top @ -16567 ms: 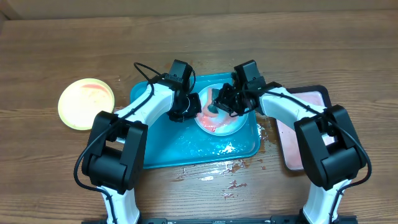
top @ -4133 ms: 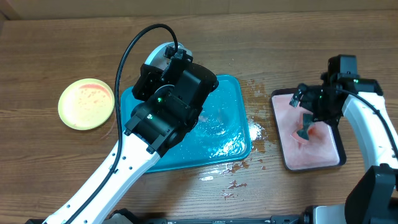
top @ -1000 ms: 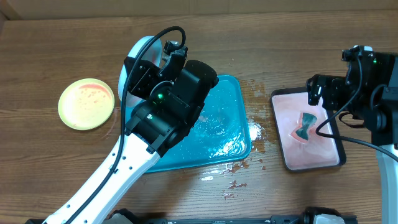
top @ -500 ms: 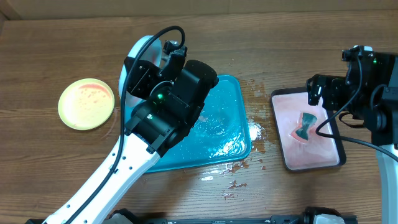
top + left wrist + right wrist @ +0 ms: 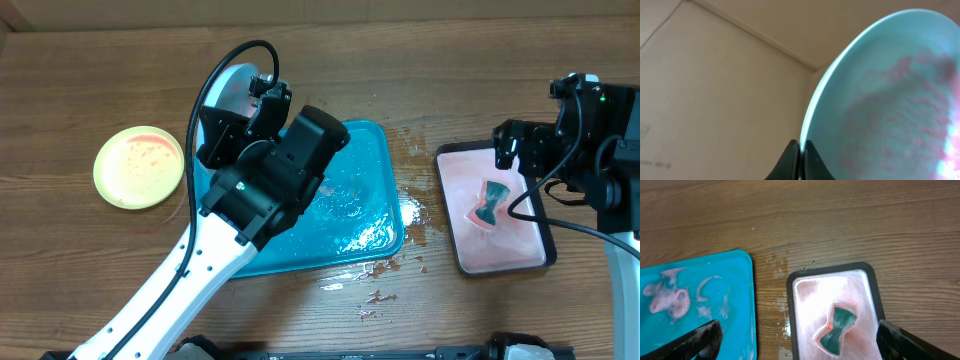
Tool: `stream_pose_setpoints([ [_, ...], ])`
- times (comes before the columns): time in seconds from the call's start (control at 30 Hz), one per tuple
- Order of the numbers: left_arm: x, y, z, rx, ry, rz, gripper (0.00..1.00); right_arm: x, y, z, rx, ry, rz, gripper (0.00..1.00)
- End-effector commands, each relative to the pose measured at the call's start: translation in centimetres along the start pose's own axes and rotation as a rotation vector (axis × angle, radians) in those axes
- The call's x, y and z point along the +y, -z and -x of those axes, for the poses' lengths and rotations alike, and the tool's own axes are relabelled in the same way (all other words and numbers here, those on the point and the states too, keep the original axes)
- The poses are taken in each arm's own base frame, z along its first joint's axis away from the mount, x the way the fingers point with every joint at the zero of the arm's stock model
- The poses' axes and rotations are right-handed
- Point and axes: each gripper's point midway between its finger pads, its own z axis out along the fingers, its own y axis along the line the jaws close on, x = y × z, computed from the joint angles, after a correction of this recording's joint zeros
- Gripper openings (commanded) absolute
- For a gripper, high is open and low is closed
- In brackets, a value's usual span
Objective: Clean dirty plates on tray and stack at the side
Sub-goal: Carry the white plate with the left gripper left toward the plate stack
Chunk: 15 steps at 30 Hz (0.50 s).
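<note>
- Now, my left gripper (image 5: 801, 150) is clamped on the light blue plate (image 5: 880, 100) by its rim — over the far-left corner of the tray (image 5: 370, 170).
- My right gripper (image 5: 799, 327) gapes wide, empty — right of the tray.

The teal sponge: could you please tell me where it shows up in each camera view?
Overhead: teal sponge at right, in the black-rimmed tray.
Left wrist: absent; the light blue plate fills the right of the view.
Right wrist: teal sponge at lower centre, in that tray.
Shared landmark: the teal tray left of it, overhead and right wrist.
</note>
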Motion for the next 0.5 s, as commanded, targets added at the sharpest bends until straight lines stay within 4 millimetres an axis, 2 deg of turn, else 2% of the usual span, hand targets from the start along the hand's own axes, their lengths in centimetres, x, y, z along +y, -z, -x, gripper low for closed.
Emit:
stream_pose_setpoints([
  [0.0,-5.5,1.1,-0.1,-0.025,-0.157,-0.315,0.04,0.1,0.4,0.7,-0.023,0.010,0.000,1.00],
  [0.03,-6.5,1.5,-0.1,-0.028,-0.145,-0.375,0.04,0.1,0.4,0.7,-0.023,0.010,0.000,1.00],
  [0.07,-6.0,1.3,-0.2,-0.014,-0.100,-0.345,0.04,0.1,0.4,0.7,-0.023,0.010,0.000,1.00],
  [0.13,-2.1,0.3,-0.2,0.008,-0.001,-0.095,0.04,0.1,0.4,0.7,-0.023,0.010,0.000,1.00],
  [0.2,2.4,0.1,-0.1,0.014,0.030,0.197,0.04,0.1,0.4,0.7,-0.023,0.010,0.000,1.00],
  [0.23,3.0,0.2,-0.1,0.016,0.020,0.241,0.04,0.1,0.4,0.7,-0.023,0.010,0.000,1.00],
  [0.27,2.5,0.1,-0.1,0.019,-0.002,0.219,0.04,0.1,0.4,0.7,-0.023,0.010,0.000,1.00],
  [0.4,-4.5,0.5,-0.2,0.003,-0.105,-0.193,0.04,0.1,0.4,0.7,-0.023,0.010,0.000,1.00],
  [0.47,-4.6,0.6,-0.3,0.011,-0.050,-0.195,0.04,0.1,0.4,0.7,-0.023,0.010,0.000,1.00],
])
